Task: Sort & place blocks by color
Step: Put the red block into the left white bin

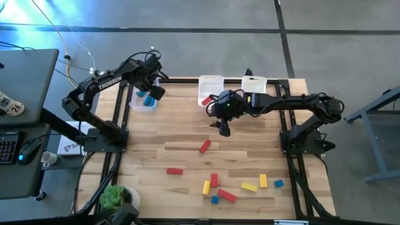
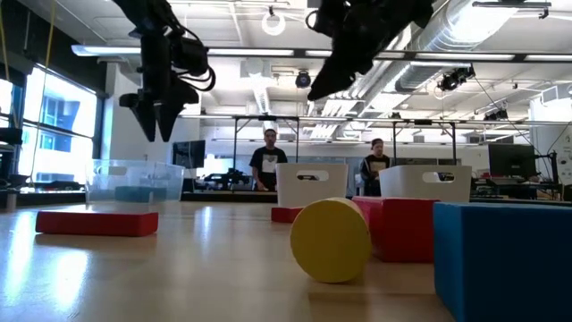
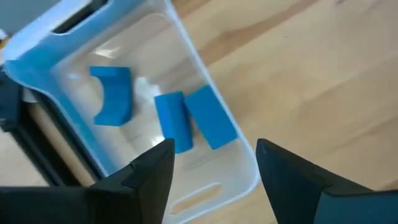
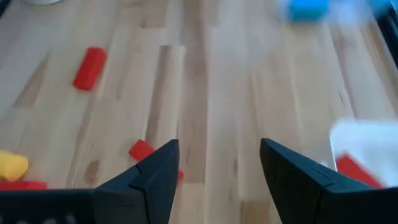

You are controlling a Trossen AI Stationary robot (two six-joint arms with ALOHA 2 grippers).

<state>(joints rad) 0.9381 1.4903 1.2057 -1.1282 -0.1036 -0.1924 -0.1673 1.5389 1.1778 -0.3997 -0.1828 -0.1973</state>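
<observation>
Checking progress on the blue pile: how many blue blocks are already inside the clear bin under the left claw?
3. In the left wrist view, an arch-shaped blue block lies apart, and two blue bars lie side by side in the clear bin. The open left claw hovers above; others could be hidden.

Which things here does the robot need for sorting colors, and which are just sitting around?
For the job:
- loose blocks on the table, like the red block and yellow block
- three blue blocks already in the clear bin
- two white bins
- left gripper, right gripper, both open

Just around:
- green plant
- keyboard
</observation>
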